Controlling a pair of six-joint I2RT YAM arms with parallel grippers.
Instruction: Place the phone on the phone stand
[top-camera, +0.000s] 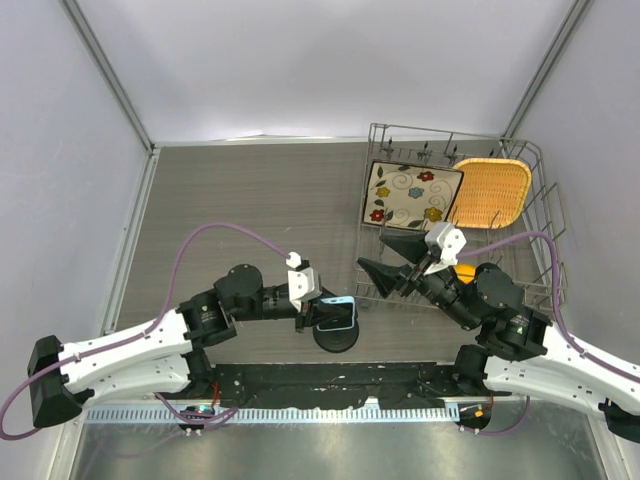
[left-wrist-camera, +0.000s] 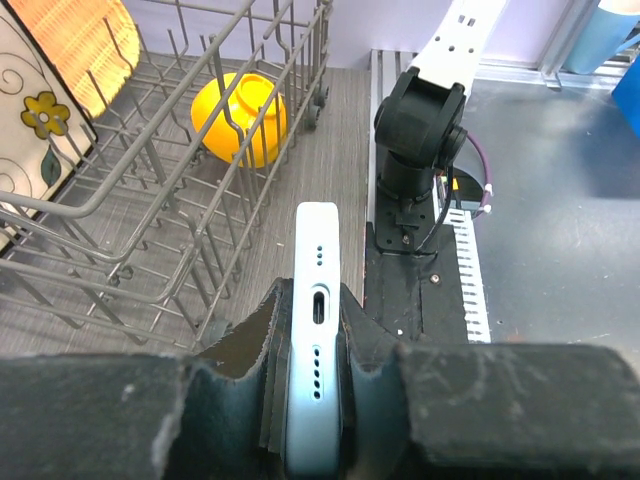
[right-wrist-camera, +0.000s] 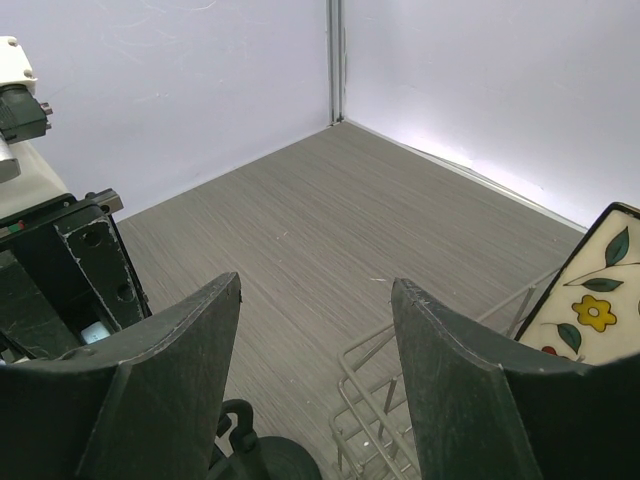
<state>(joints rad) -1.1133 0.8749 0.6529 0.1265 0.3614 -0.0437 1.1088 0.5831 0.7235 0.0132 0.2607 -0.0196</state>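
Gripping phone (left-wrist-camera: 316, 300) over grey table (top-camera: 250, 190), pale walls (top-camera: 300, 60).

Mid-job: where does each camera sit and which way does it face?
Top external: above, behind the bases, looking down; both arms show, left gripper holding the phone over the phone stand.
Left wrist: looks along fingers clamping the phone toward the dish rack and right arm.
Right wrist: looks past the open right gripper to the far-left corner; left arm at left.
Shared: floral plate in all three.
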